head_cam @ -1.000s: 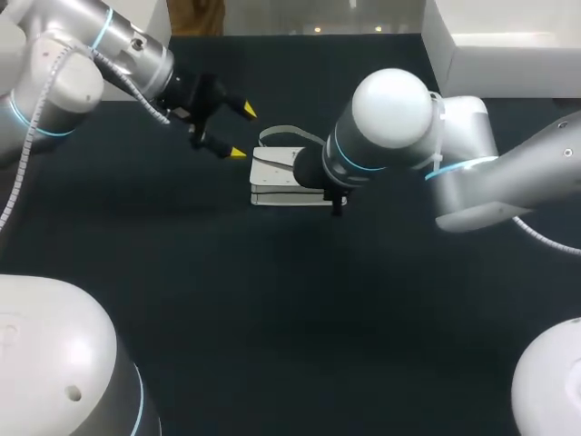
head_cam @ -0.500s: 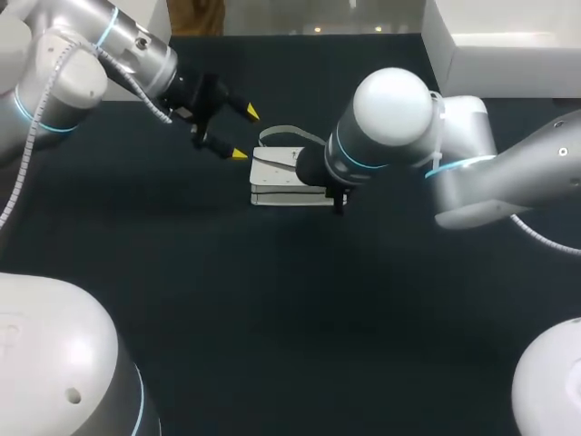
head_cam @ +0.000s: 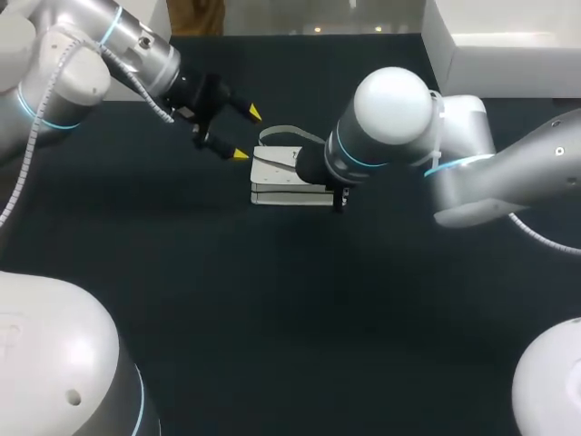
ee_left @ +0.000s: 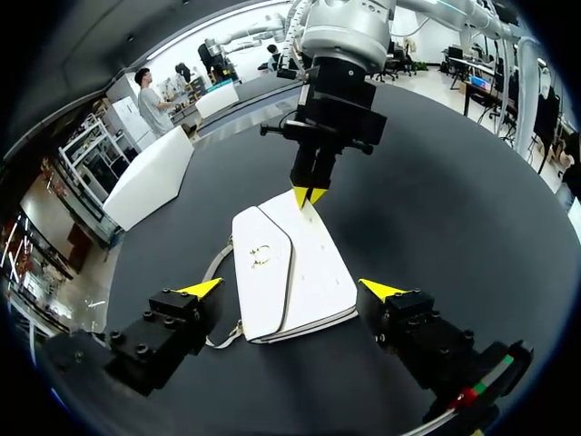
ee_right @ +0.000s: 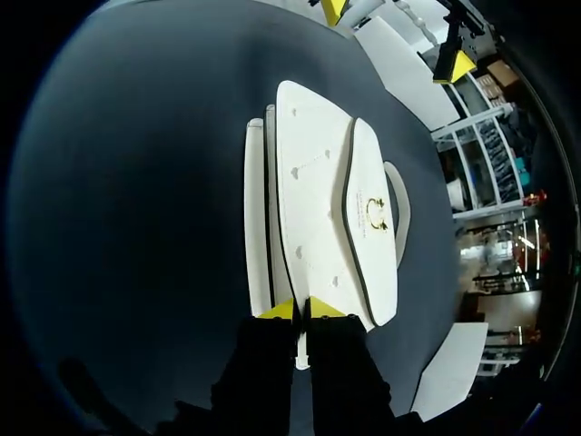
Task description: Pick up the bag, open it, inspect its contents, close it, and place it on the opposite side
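A white flap bag (head_cam: 277, 177) with a gold clasp lies flat on the dark table. Its strap (head_cam: 281, 133) loops out at the far side. My right gripper (ee_right: 300, 311) is at the bag's right end, its yellow tips pressed together on the edge of the bag (ee_right: 318, 182). The left wrist view shows the same pinch (ee_left: 309, 193) on the far end of the bag (ee_left: 290, 263). In the head view the right arm's wrist hides those fingers. My left gripper (head_cam: 245, 133) hangs wide open just left of the bag. From its own camera the left gripper (ee_left: 290, 291) has its fingers on either side of the bag's near end, touching nothing.
A white box (head_cam: 508, 54) stands at the back right of the table. The white robot bases (head_cam: 54, 363) bulge over the front corners. Dark bare tabletop (head_cam: 300, 309) stretches in front of the bag.
My left arm has edged slightly to the right with its gripper still open. The bag and my right arm have stayed almost in place.
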`<state>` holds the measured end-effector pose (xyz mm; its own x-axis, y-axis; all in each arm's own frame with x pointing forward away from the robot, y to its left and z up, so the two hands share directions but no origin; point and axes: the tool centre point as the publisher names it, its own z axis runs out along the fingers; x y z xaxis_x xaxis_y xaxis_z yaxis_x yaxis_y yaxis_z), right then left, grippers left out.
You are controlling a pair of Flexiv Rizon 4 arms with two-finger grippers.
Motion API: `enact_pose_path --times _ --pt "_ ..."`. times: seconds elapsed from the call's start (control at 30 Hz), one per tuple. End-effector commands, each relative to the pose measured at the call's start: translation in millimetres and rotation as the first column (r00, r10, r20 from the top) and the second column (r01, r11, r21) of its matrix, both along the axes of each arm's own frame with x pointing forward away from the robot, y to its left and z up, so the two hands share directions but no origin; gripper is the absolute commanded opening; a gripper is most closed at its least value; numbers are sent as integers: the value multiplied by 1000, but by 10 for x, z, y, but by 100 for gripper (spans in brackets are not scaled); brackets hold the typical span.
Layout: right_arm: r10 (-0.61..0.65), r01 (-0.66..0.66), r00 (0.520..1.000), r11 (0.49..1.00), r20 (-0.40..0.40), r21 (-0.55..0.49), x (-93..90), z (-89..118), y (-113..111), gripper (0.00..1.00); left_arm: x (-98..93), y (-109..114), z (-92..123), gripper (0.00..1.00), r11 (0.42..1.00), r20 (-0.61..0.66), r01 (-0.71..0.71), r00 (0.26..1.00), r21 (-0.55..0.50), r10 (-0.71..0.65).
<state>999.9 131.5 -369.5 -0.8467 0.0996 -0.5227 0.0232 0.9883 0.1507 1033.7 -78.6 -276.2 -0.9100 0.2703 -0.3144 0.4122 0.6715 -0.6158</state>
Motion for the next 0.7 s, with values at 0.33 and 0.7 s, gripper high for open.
enact_pose_path --times 0.33,0.7 --pt "-12 12 1000 1000 20 -1 -32 -1 16 0 -49 -71 -69 100 999 126 44 991 -18 -41" --pt "-12 12 1000 1000 20 -1 -32 -1 16 0 -69 -200 -167 95 996 259 83 963 -31 -72"
